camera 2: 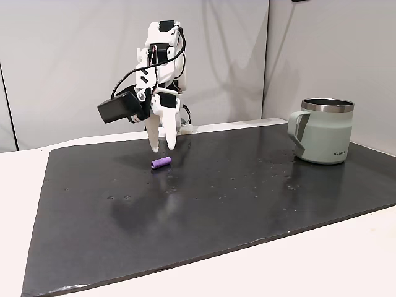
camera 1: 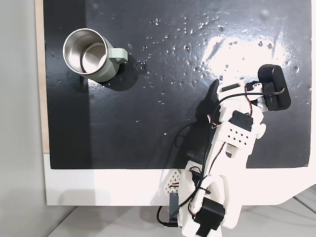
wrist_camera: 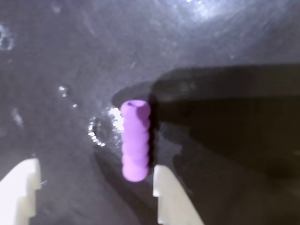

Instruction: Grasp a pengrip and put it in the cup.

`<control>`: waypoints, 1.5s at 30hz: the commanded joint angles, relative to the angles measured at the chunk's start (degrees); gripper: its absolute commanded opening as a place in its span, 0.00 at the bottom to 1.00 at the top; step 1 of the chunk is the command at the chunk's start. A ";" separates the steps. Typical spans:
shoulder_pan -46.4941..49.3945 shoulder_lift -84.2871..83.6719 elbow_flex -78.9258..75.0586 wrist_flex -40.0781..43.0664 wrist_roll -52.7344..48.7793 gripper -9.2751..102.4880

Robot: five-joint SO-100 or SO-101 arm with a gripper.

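Black, slightly glossy mat (camera 2: 216,204) over a white table (camera 2: 346,260), dotted with small bright specks and glare from overhead light. Pale grey wall panels (camera 2: 68,62) behind, with a vertical seam between two of them in a fixed view. White table edge (camera 1: 98,187) below the mat when seen from above, a thin wooden strip along the mat's left side.

Purple ribbed pengrip (camera 2: 161,163) lying flat on the mat, just below the white gripper (camera 2: 161,143), not touched. In the wrist view, pengrip (wrist_camera: 136,140) lengthwise between the two white fingertips (wrist_camera: 168,197), closer to the right-hand one, hollow end visible at the top. Gripper (wrist_camera: 93,187) parted fairly wide, holding nothing, tips hanging slightly above the surface.

Sage-green cup (camera 2: 322,133) upright at the far right of the mat in that fixed view, handle toward the arm, well apart from the pengrip. From above, cup (camera 1: 94,57) at upper left, steel inside shiny, handle pointing right.
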 commanded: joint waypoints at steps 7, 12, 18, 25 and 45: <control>-0.53 -6.50 -2.11 -4.92 -1.41 0.31; -0.70 -10.28 -5.19 -4.83 -1.41 0.26; -0.88 -11.43 -6.33 -4.83 -1.23 0.17; -0.79 -11.43 -6.24 -4.83 -1.32 0.09; -9.93 5.62 -25.66 27.07 15.29 0.08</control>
